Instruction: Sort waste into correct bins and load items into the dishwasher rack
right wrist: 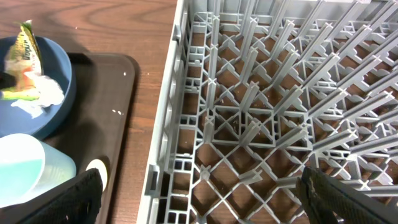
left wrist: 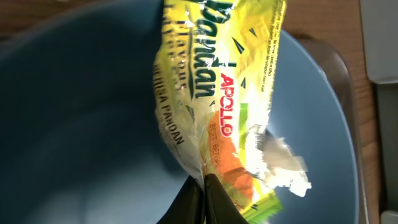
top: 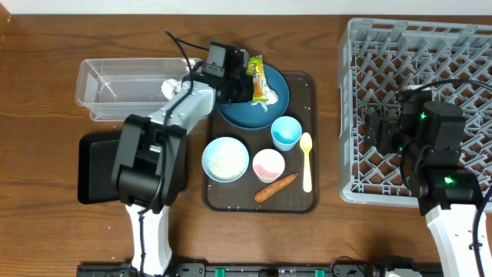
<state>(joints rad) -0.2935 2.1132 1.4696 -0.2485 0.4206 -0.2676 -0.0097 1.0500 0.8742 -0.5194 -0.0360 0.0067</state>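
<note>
Pinching the bottom edge of the snack wrapper point(left wrist: 217, 93), the left pincer point(left wrist: 204, 186) is closed tight on it. It is over the blue plate point(top: 238, 117) at the back of the brown tray point(top: 296, 198). The left arm point(top: 181, 108) hides part of the plate. A white tissue point(left wrist: 283, 165) lies on the plate, touching the wrapper.

On the front part of the tray sit a bowl point(top: 207, 150) of rice point(top: 225, 163), a blue cup point(top: 286, 132), a pink cup point(top: 268, 164), a carrot piece point(top: 275, 187) and a yellow spoon point(top: 307, 161).

Left of the tray is the clear bin point(top: 115, 77) with something white inside. The black bin point(top: 96, 169) is there too, half hidden by the arm.

Right of the tray, the right pincer point(right wrist: 200, 180) hangs over the grey rack point(top: 419, 46). Its fingers are wide apart and hold nothing.
</note>
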